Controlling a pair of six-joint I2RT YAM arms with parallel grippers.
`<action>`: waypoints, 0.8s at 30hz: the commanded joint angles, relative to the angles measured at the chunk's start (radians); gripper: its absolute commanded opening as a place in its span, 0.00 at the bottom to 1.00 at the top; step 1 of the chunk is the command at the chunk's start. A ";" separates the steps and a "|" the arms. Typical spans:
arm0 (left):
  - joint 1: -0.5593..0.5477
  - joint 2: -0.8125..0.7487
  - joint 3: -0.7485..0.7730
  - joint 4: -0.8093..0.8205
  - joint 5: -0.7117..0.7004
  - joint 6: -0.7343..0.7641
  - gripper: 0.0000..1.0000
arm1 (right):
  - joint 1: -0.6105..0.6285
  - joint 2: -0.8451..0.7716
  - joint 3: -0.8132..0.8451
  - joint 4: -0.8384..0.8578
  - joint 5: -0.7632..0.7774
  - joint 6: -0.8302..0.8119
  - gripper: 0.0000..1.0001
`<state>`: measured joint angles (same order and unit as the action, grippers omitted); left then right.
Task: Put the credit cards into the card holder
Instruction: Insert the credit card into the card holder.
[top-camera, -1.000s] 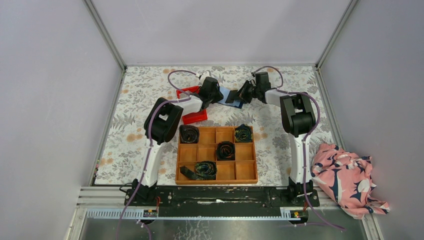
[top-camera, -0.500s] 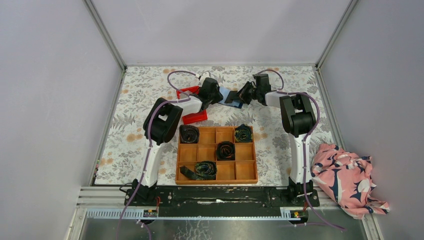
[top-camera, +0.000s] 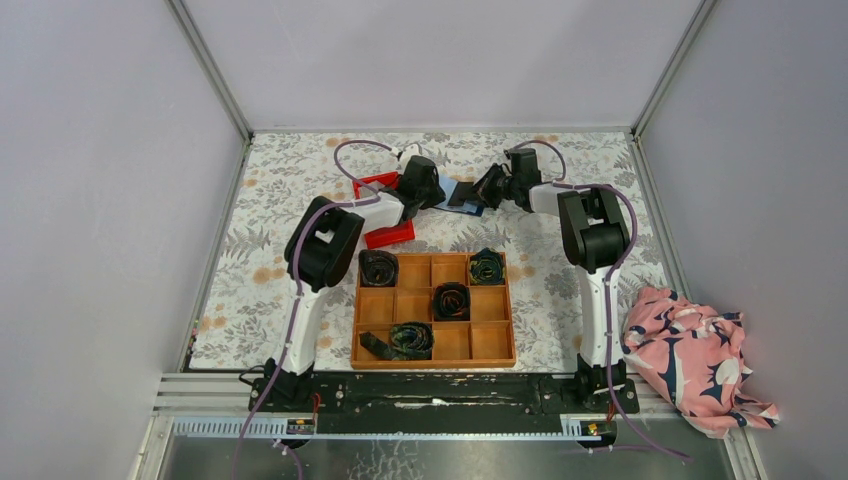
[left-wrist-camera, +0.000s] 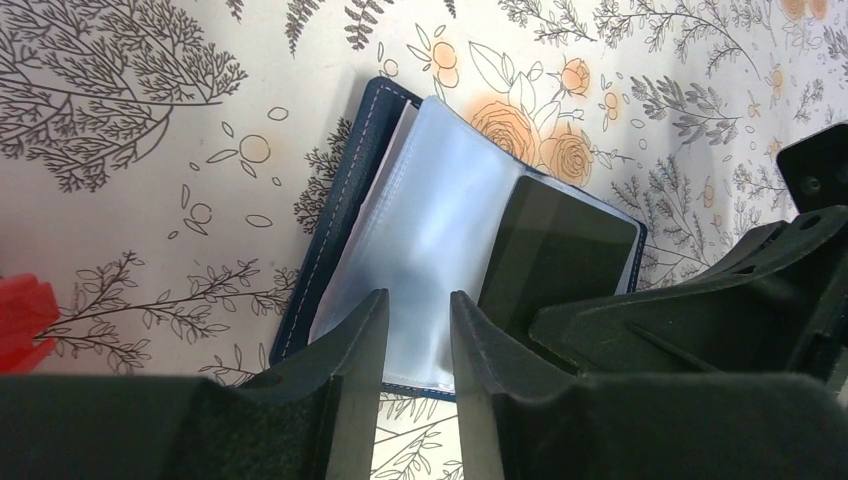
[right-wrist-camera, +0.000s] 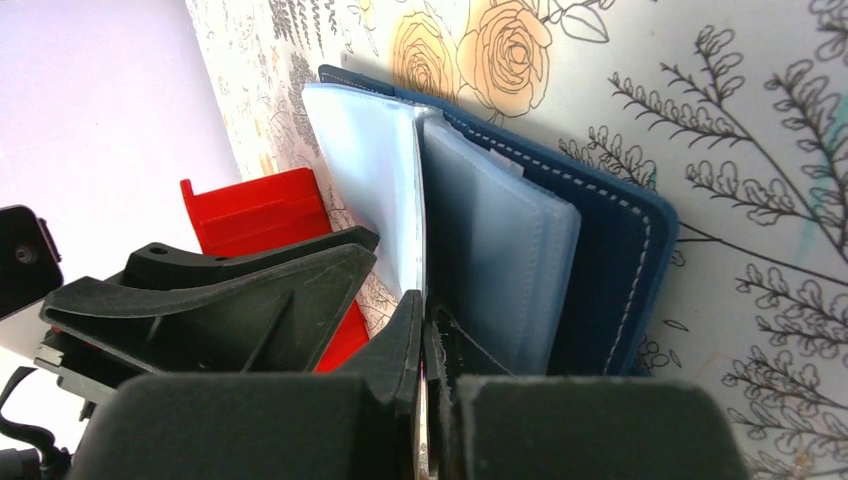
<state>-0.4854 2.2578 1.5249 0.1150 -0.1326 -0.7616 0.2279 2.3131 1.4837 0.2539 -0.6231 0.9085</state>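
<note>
The navy card holder lies open on the floral table at the back, its pale clear sleeves fanned up. My left gripper hovers over the sleeves at the holder's near edge, jaws a narrow gap apart with nothing between them. My right gripper is shut on a thin card, which looks dark here and lies tilted against the sleeves on the holder's right half. In the right wrist view the holder's navy cover stands beside the fingers. In the top view both grippers, the left and the right, meet at the holder.
A red plastic bin sits just left of the holder, under my left arm. A wooden grid tray with several dark rolled bundles stands at the near middle. A pink patterned cloth lies off the table at the right.
My right gripper and its card have shifted slightly left, toward the holder. My left arm has barely moved.
</note>
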 joint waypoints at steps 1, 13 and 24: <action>0.006 -0.043 0.001 -0.033 -0.036 0.035 0.38 | 0.001 0.022 0.040 0.012 -0.042 -0.025 0.00; 0.021 -0.066 0.033 -0.054 -0.081 0.042 0.48 | 0.002 0.048 0.055 -0.033 -0.053 -0.071 0.00; 0.056 -0.032 0.080 -0.103 -0.118 0.025 0.46 | 0.002 0.060 0.059 -0.037 -0.064 -0.081 0.00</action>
<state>-0.4442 2.2368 1.5528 0.0395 -0.2092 -0.7422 0.2279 2.3444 1.5127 0.2508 -0.6746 0.8593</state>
